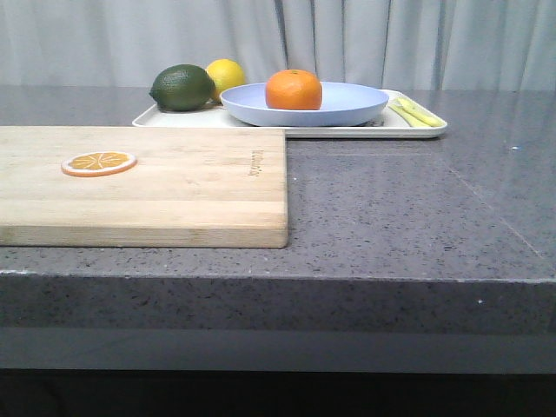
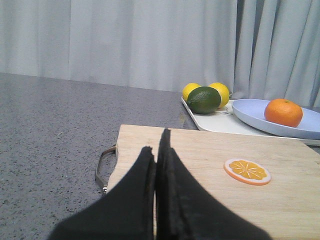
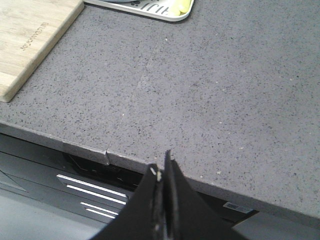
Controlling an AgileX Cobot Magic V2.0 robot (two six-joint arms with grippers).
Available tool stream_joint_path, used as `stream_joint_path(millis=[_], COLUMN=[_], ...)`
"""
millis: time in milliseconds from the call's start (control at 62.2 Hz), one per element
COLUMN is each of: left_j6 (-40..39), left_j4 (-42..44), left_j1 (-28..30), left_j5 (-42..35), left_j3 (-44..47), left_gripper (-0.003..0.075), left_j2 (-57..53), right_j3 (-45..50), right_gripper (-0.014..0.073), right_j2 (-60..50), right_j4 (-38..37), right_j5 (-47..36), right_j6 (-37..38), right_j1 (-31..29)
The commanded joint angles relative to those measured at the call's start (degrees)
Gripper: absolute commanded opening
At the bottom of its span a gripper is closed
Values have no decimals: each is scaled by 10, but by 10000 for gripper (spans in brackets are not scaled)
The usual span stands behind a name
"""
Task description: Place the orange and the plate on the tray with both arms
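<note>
The orange (image 1: 294, 89) sits on the pale lavender-blue plate (image 1: 347, 106), and the plate rests on the cream-white tray (image 1: 339, 131) at the back of the counter. In the left wrist view the orange (image 2: 283, 112) lies on the plate (image 2: 250, 111), which lies on the tray (image 2: 220, 123). My left gripper (image 2: 158, 145) is shut and empty above the near end of the cutting board, far from the tray. My right gripper (image 3: 161, 165) is shut and empty at the counter's front edge. Neither gripper shows in the front view.
A wooden cutting board (image 1: 174, 187) with a flat orange slice (image 1: 99, 162) lies front left. A green avocado (image 1: 182, 87) and a yellow lemon (image 1: 228, 75) sit on the tray's left end; a yellow-green utensil (image 1: 413, 112) lies on its right end. Grey counter (image 1: 408, 208).
</note>
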Motion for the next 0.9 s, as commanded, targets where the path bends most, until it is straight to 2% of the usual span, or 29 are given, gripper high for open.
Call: stream_joint_path(millis=[0, 434, 515, 579, 659, 691, 884], left_j6=[0, 0, 0, 0, 0, 0, 0], left_j4=[-3, -3, -3, -3, -3, -3, -3], left_j1=[3, 3, 3, 3, 3, 3, 3], left_j5=[-38, -38, -38, -38, -38, -38, -38], left_j3=[16, 16, 16, 16, 16, 16, 16], left_gripper=[-20, -20, -20, -20, -20, -20, -20], left_j2=[-11, -11, -11, -11, -11, -11, -11], right_j3=[-12, -12, -7, 17, 73, 117, 303], right_gripper=[-65, -65, -65, -65, -65, -65, -65], right_j2=[6, 6, 4, -8, -31, -45, -120], right_j4=[-1, -2, -23, -31, -37, -37, -37], right_j5=[-40, -40, -55, -121, -243, -316, -567], right_j6=[-5, -5, -4, -4, -4, -4, -4], right_j1=[0, 0, 0, -2, -11, -14, -16])
